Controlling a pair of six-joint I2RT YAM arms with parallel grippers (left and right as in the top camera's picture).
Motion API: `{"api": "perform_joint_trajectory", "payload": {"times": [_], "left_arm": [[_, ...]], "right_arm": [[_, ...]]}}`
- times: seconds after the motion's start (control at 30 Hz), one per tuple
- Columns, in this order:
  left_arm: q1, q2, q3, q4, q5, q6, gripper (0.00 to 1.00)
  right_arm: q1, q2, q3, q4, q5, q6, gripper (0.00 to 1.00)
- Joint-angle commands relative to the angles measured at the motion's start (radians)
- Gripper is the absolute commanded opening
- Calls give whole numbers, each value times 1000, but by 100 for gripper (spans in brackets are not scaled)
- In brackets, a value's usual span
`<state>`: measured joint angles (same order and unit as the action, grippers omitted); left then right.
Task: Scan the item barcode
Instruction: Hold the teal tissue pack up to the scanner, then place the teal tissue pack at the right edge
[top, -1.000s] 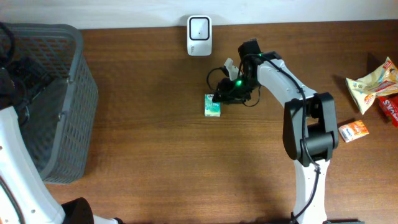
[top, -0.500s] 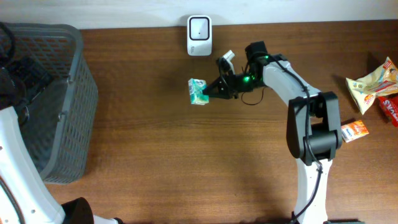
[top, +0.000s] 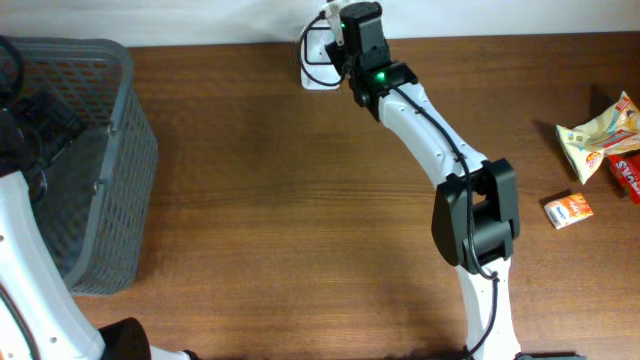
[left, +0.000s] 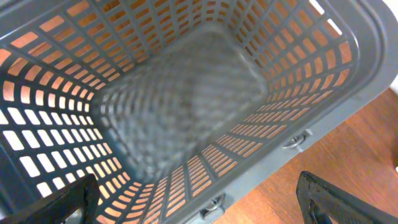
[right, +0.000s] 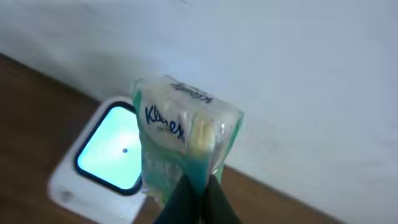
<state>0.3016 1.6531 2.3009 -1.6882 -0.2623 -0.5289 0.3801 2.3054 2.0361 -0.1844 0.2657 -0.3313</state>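
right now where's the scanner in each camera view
overhead: scanner at top centre, against the white wall, partly under the right arm.
left wrist: not in it; mostly the basket.
right wrist: lower left, screen lit, beyond the tissue pack that the right gripper holds.
shared landmark: the white wall just behind the scanner, in overhead and right wrist.
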Motion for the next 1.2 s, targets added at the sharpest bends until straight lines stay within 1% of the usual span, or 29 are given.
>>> {"api": "perform_joint_trajectory", "payload": {"times": [0.0, 0.07, 0.1, 0.13, 0.2, 0.23, 0.27, 0.33, 0.37, 0.43, 0.47, 0.53, 0.6, 0.63, 0.67, 0.83, 0.87, 0.9, 0.93, 0.97, 1.0, 1.07, 1.1, 1.13, 1.17], "left_arm": [[5, -2, 3, 0, -4, -9, 99], [5, -2, 3, 0, -4, -9, 99], [5, -2, 3, 0, -4, -9, 99], [5, -2, 3, 0, -4, -9, 99], [5, -2, 3, 0, -4, -9, 99], [5, -2, 3, 0, -4, -9, 99], [5, -2, 3, 0, -4, -9, 99], [5, -2, 3, 0, -4, -9, 99], [5, -2, 3, 0, -4, -9, 99], [5, -2, 3, 0, -4, -9, 99], [5, -2, 3, 0, -4, -9, 99], [5, -2, 3, 0, -4, -9, 99], [5, -2, 3, 0, -4, -9, 99], [5, -2, 3, 0, -4, -9, 99], [5, -2, 3, 0, -4, -9, 99], [5, -2, 3, 0, -4, -9, 99], [5, -2, 3, 0, -4, -9, 99], [5, -2, 3, 0, -4, -9, 99], [5, -2, 3, 0, -4, -9, 99], [5, -2, 3, 0, -4, -9, 99], [5, -2, 3, 0, -4, -9, 99], [5, -2, 3, 0, -4, -9, 99], [5, -2, 3, 0, -4, -9, 99], [5, -2, 3, 0, -4, -9, 99], [5, -2, 3, 0, -4, -9, 99]], "right_arm": [[12, 65, 10, 58, 53, -285, 4], [29, 114, 10, 109, 53, -499, 4], [40, 129, 10, 143, 58, -543, 4], [47, 129, 10, 154, 56, -535, 4], [58, 125, 10, 197, 61, -467, 4], [53, 109, 11, 204, 67, -406, 4], [35, 74, 11, 200, 68, -278, 4], [-21, -8, 11, 156, 85, -110, 4], [-90, -80, 11, 61, 124, 40, 4], [-231, -160, 11, -154, 132, 249, 4], [-285, -174, 11, -246, 132, 303, 4], [-527, -172, 11, -646, 131, 411, 4], [-655, -157, 4, -842, 127, 577, 4], [-722, -156, -15, -900, 114, 637, 4], [-791, -156, -48, -921, 89, 639, 4], [-956, -155, -201, -914, 86, 674, 4], [-972, -155, -220, -910, 83, 674, 45], [-977, -156, -220, -921, 82, 674, 75], [-976, -167, -217, -927, 81, 674, 84], [-974, -188, -213, -930, 74, 674, 88], [-970, -271, -211, -931, 58, 694, 99], [-970, -412, -211, -952, 24, 734, 99], [-969, -508, -211, -982, -62, 734, 99], [-969, -613, -218, -1017, -205, 732, 99], [-944, -848, -336, -1018, -277, 729, 99]]}}
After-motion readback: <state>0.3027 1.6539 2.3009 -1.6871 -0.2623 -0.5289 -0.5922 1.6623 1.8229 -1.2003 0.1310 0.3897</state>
